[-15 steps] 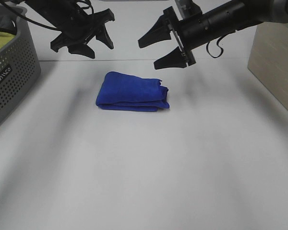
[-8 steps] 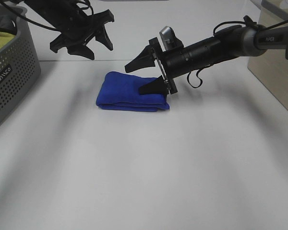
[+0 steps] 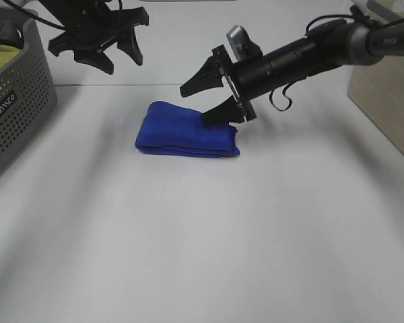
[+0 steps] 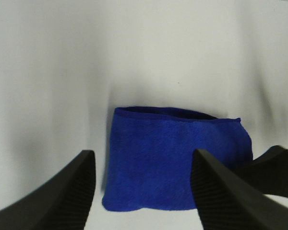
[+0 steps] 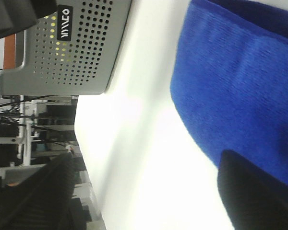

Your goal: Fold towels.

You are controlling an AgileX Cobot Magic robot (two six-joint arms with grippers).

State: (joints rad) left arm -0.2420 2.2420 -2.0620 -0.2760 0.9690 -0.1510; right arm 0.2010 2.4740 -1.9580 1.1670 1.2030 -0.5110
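1. Right gripper (image 3: 212,99): jaws spread wide, nothing held. One black wedge-shaped finger points out over the table; the other has its tip at the near end of the towel (image 3: 186,129), right on the top fold. Touching or just above it, can't tell.
2. Left gripper (image 3: 101,50): jaws well apart, nothing between them. It hangs in the air, up and behind the towel's far end, clear of the fabric.
3. Towel: royal blue, plush, fine ribbed nap. Folded into a compact, thick rectangle with rounded fold edges and stacked layers showing along its side. In the left wrist view it lies straight ahead of the left gripper (image 4: 143,191).
4. In the left wrist view, a black tip of the right gripper sits at the towel's (image 4: 175,158) corner.
5. Right wrist view: towel (image 5: 240,91) fills the area just beside the finger (image 5: 257,194); its knit texture is clear and its edge is soft and rounded.
6. Table (image 3: 202,235): flat, white, matte, with soft shadows under both arms.
7. Basket (image 3: 17,101): grey plastic, perforated walls, rounded corners, white lettering on the side. It is beyond the left gripper on the side away from the right arm, well apart from the towel. Yellow-green cloth (image 3: 0,57) is inside.
8. Pale woodgrain box (image 3: 387,87): sits past the right arm, away from the towel.
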